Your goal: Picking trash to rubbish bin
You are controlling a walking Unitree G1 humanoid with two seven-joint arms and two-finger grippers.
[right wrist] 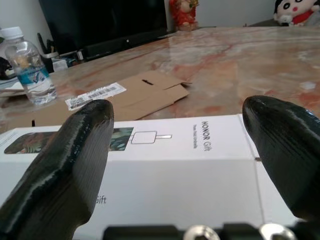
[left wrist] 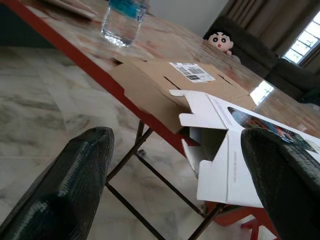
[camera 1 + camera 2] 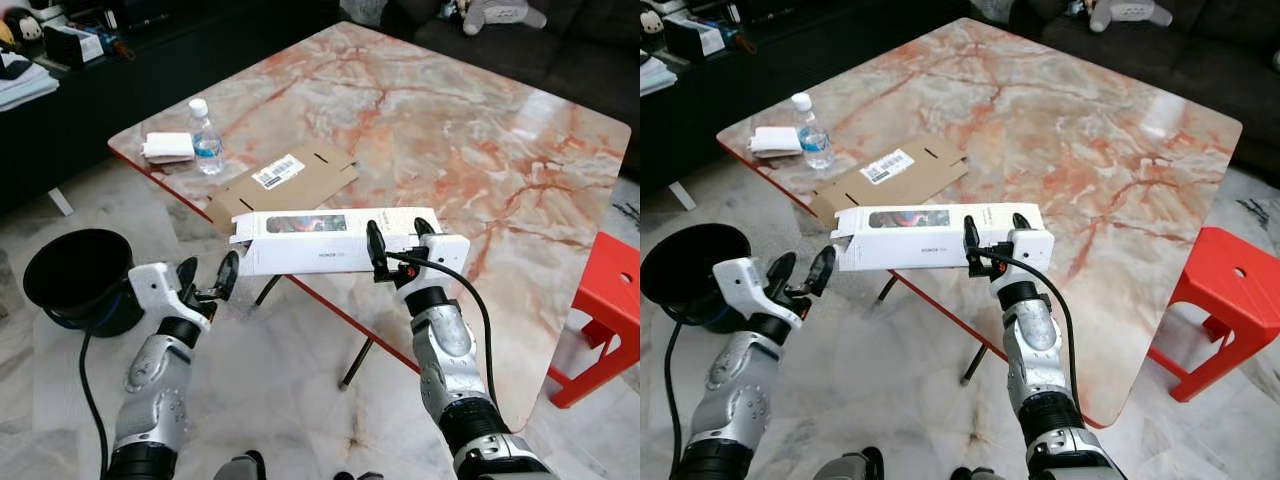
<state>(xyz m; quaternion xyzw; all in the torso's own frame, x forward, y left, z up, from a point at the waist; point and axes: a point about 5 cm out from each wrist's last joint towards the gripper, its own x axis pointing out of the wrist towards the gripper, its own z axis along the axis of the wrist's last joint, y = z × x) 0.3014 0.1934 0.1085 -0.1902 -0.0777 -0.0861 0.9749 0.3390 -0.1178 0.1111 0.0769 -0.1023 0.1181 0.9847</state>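
White HONOR gift box lies lengthwise at the near edge of the marble desk, centre of frame, its open flap end overhanging toward the left. Right end effector sits at the box's right end, fingers spread wide along its length, not closed on it. Left end effector lower left, off the desk edge, fingers wide, pointed at the open flap, holding nothing. Black rubbish bin on the floor at far left, beside the left arm. Flattened cardboard with shipping label just behind the box. Water bottle and folded tissue upper left on desk. Red stool at right edge.
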